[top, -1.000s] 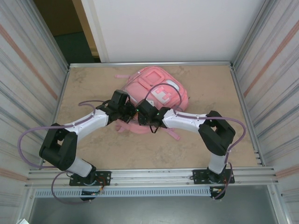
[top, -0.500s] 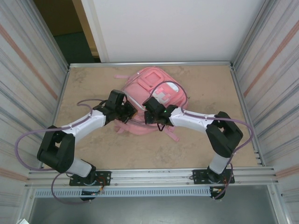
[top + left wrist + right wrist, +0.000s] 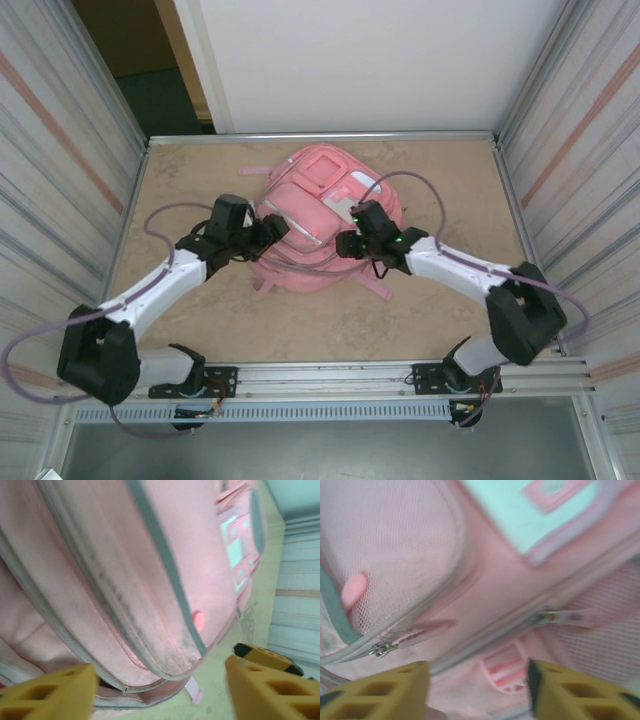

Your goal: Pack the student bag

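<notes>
Top external view: the student bag point(image 3: 325, 215) is being seen zipped at upper centre of the table point(image 3: 450, 185); left tool point(image 3: 272, 231) and right tool point(image 3: 346, 243) are being opened close together over it, empty. Packing is being judged nearly complete.

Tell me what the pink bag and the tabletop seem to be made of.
Student bag: soft woven fabric, matte; mesh weave, stitched zips and creases show. Table: probably wood board, matte tan; faint mottled grain, though laminate is possible.

Matt pink cloth student bag point(image 3: 318, 200)
</notes>
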Available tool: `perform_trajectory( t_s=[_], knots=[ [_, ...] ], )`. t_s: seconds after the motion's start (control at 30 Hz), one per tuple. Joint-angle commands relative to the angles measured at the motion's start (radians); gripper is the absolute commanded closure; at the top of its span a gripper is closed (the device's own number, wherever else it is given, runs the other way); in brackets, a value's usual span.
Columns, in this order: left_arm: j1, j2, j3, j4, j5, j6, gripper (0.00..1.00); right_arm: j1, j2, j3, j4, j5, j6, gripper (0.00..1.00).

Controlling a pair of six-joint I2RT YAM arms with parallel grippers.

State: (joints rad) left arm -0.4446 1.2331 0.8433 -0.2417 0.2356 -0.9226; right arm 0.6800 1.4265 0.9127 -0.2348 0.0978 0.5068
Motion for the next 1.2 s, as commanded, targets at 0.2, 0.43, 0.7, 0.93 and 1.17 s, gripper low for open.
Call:
perform_trajectory(
  t_s=[0.2,0.43,0.7,0.93,1.17],
  knots=[
    [0.007,-0.317,-0.11,0.038,-0.463,0.679,0.01,-0.11,-0.43,-0.154,0.075,0.346,-0.189,0.01],
    [0.007,-0.523,-0.49,0.482,-0.625,1.035,0.01,-0.334,-0.604,-0.304,0.097,0.351,-0.238,0.01],
    [0.131,-0.389,-0.615,0.692,-0.453,1.188,0.01,-0.579,-0.702,-0.698,0.536,0.121,-0.362,0.01],
    [0.328,-0.161,-0.648,0.949,-0.222,1.069,0.01,-0.712,-0.324,-0.691,0.867,-0.03,-0.362,0.01],
    [0.4,0.112,-0.64,1.266,-0.165,1.041,0.01,-0.75,0.071,-0.632,1.215,-0.069,-0.368,0.01]
  ],
)
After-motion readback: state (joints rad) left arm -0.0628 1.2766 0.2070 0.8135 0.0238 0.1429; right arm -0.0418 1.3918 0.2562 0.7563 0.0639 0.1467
